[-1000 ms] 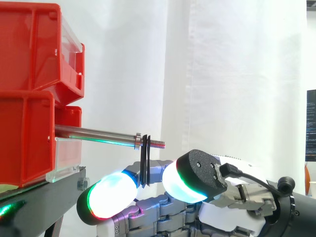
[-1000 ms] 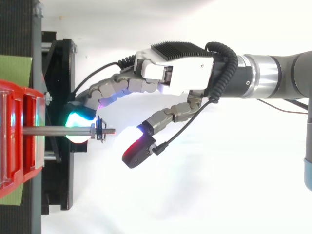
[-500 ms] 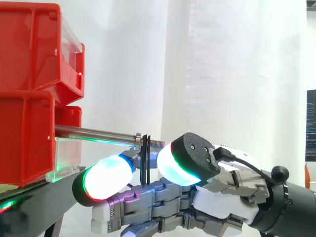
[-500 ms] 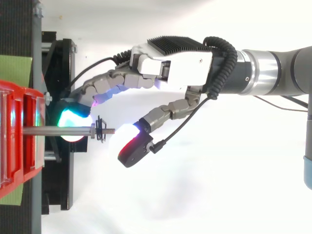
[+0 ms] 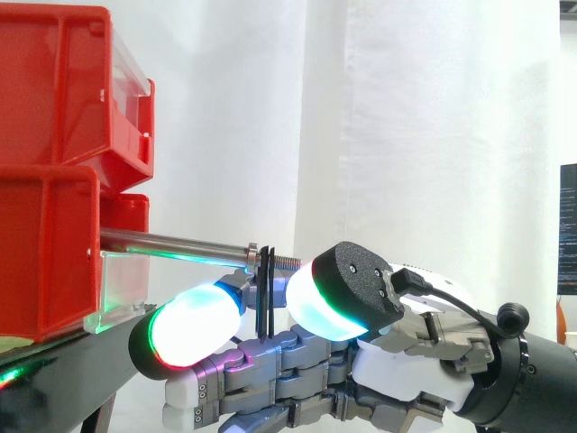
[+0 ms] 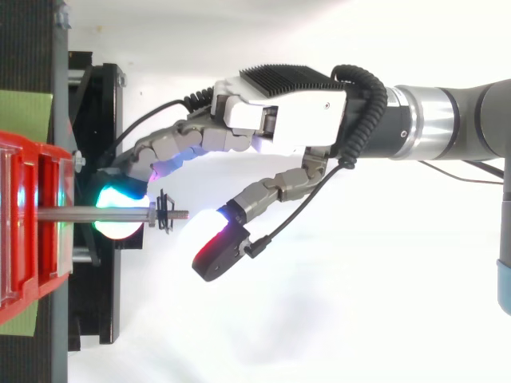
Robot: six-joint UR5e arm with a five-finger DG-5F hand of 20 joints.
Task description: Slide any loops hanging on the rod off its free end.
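Note:
A steel rod (image 5: pixel 171 244) sticks out to the right from the red bins (image 5: pixel 54 171); from above, the rod (image 6: pixel 96 214) ends in a threaded free end (image 6: pixel 180 213). Thin black loops (image 5: pixel 264 293) hang beside the nut near that end, and in the top view the loops (image 6: pixel 164 216) sit just short of the threads. My hand (image 6: pixel 287 120) reaches in from the right and is open. One glowing fingertip (image 5: pixel 189 325) lies under the rod on the bin side of the loops. The thumb pad (image 5: pixel 315 302) sits below the free end on the other side. Neither visibly pinches the loops.
The red bins are stacked on a black stand (image 5: pixel 63 370) at the left, with a clear plastic lip under the rod. A green mat (image 6: pixel 24 116) lies on the stand. White curtain behind; a dark screen (image 5: pixel 568 225) at the right edge.
My hand has risen and shifted slightly toward the bins, bringing the fingertip and thumb pad closer under the rod. The loops have stayed in place.

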